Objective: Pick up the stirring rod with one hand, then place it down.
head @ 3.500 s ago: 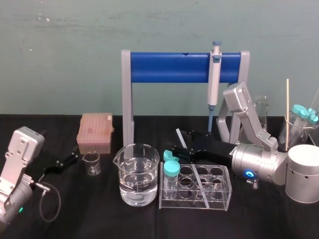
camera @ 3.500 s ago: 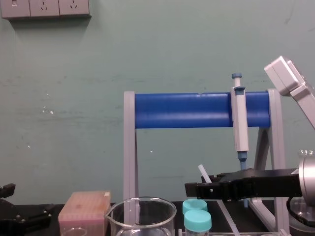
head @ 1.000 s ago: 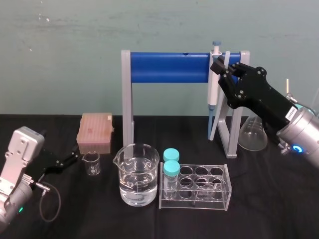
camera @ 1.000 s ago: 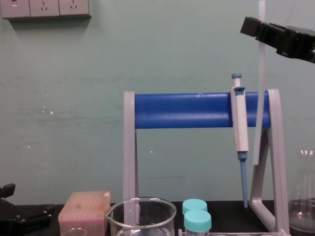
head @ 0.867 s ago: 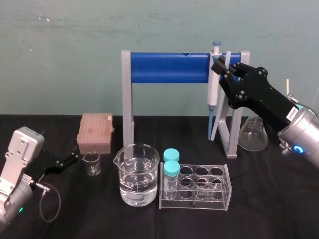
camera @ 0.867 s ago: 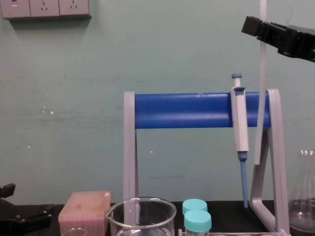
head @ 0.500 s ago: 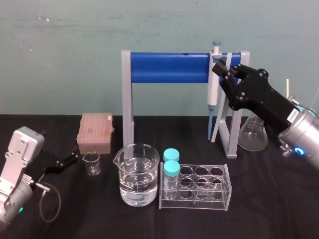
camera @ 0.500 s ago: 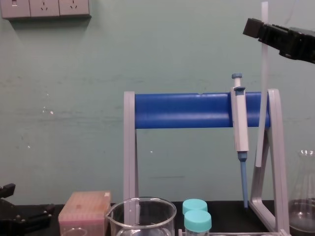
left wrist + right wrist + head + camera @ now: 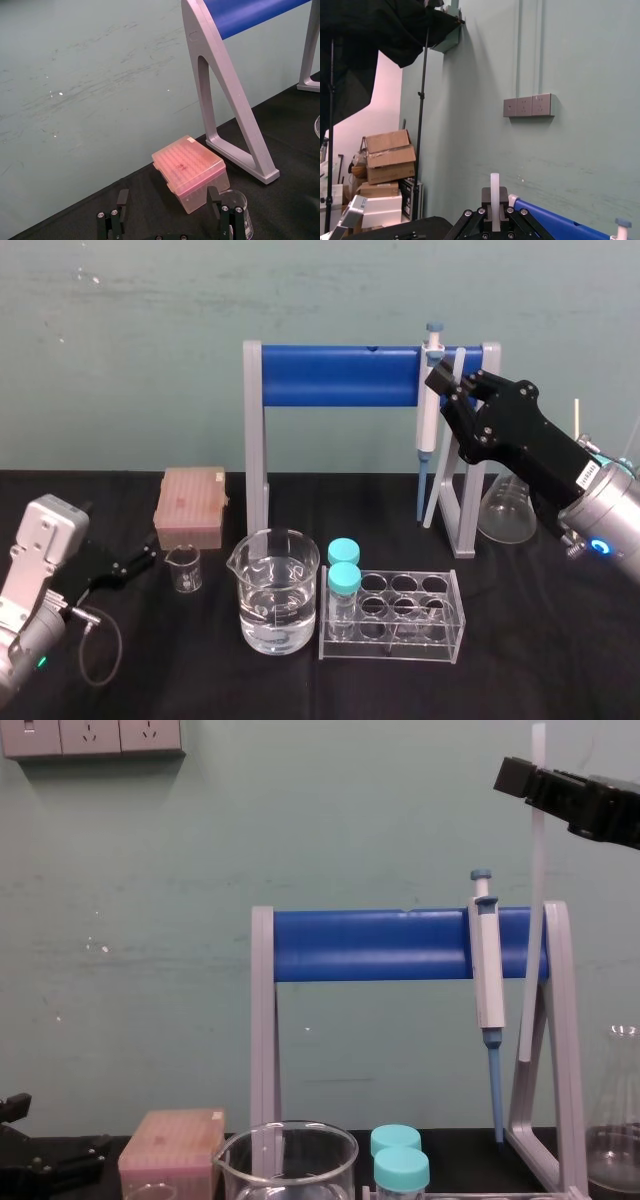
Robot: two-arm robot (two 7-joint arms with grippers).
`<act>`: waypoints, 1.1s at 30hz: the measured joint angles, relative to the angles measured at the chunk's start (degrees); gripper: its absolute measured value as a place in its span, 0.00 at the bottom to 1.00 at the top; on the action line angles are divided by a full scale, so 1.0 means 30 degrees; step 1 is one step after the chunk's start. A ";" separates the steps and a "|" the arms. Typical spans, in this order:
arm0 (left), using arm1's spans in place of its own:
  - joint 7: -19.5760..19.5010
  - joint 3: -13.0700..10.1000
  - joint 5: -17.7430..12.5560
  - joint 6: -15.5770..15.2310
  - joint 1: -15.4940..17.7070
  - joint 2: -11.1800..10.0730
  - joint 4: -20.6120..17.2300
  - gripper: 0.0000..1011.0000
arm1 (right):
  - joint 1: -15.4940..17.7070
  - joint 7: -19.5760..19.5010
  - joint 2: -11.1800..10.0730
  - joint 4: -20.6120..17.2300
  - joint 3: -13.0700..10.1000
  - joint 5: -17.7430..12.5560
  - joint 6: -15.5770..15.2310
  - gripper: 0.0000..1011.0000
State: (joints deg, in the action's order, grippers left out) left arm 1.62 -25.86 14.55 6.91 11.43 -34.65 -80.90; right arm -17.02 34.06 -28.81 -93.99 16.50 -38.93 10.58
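Note:
The stirring rod (image 9: 434, 495) is a thin translucent white stick, held nearly upright in the air beside the blue stand's right leg. My right gripper (image 9: 455, 380) is shut on its upper part, high in front of the stand's top bar. In the chest view the stirring rod (image 9: 535, 860) hangs below the right gripper (image 9: 530, 778), and its lower end is above the table. The right wrist view has the stirring rod (image 9: 494, 192) standing up between the fingers. My left gripper (image 9: 167, 210) rests low at the left, open, with nothing between its fingers.
A blue-barred stand (image 9: 340, 375) holds a grey-white pipette (image 9: 429, 405) just left of the rod. In front are a beaker of water (image 9: 275, 590) and a clear tube rack (image 9: 400, 620) with two teal-capped tubes. A pink tip box (image 9: 190, 505), a small beaker (image 9: 184, 568) and a flask (image 9: 508, 508) also stand here.
The right gripper has lifted the rod from low over the tube rack up beside the stand's top bar. Over the last second it has drifted only slightly. The left arm has stayed still.

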 joint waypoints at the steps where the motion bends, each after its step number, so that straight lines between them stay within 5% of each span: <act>1: 0.0000 -0.0001 0.0000 -0.0001 0.0000 0.0000 0.0000 0.99 | 0.0006 -0.0003 -0.0002 -0.0002 0.0001 0.0000 -0.0001 0.07; 33: 0.0000 -0.0001 0.0000 0.0000 0.0001 0.0000 0.0000 0.99 | 0.0189 -0.0016 -0.0028 -0.0055 0.0028 -0.0062 -0.0061 0.07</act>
State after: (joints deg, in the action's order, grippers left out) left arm 1.62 -25.86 14.55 6.91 11.43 -34.65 -80.90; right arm -16.45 34.01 -28.89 -94.15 16.59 -39.12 10.39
